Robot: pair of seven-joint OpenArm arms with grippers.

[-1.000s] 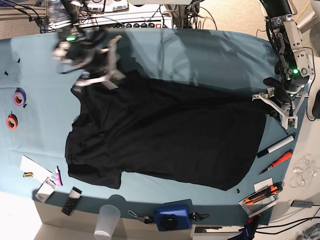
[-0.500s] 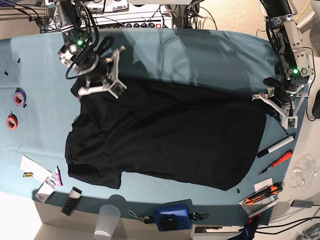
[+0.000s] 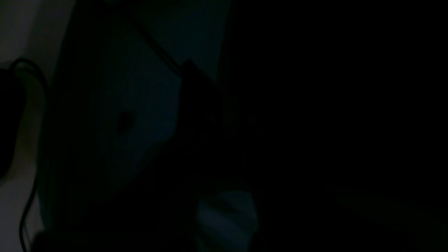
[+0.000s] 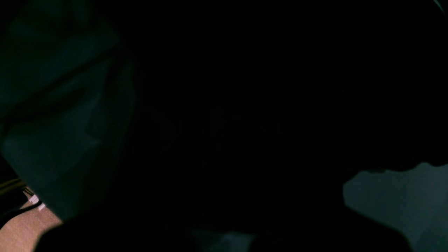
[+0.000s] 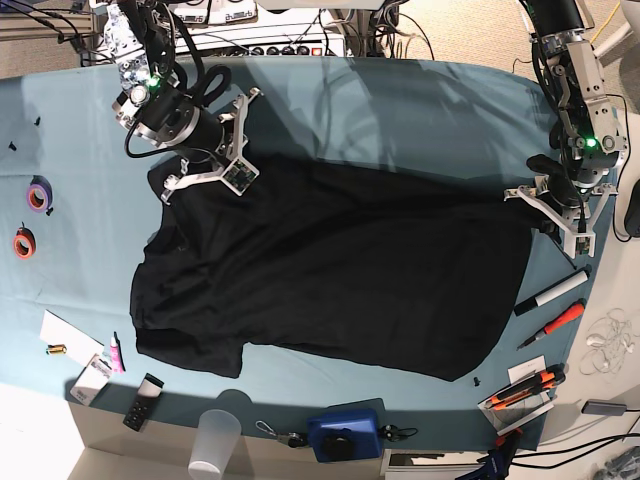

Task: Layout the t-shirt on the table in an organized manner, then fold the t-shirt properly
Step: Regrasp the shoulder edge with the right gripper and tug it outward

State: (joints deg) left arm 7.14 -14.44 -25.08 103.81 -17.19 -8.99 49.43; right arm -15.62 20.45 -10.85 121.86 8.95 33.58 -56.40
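Item: black t-shirt (image 5: pixel 330 270), laying-out step, fold not yet begun.
Shirt lies spread, printed side hidden, across the teal table (image 5: pixel 400 100), slightly skewed. Right gripper (image 5: pixel 212 165) is closed, seemingly pinching the far shoulder corner; left gripper (image 5: pixel 555 208) is closed at the hem corner. Next move likely calls for pulling both corners apart to flatten the cloth.

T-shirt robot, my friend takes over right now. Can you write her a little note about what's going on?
Left gripper: shut, at the t-shirt's edge on the base view's right.
Right gripper: shut, at the shirt's top corner on that view's left. Whether either pinches cloth can't be told; the wrist views are too dark.
The shirt lies spread on the table, mostly flat, a few wrinkles.
Done: mostly laid out.
Left: smooth it, then every fold.
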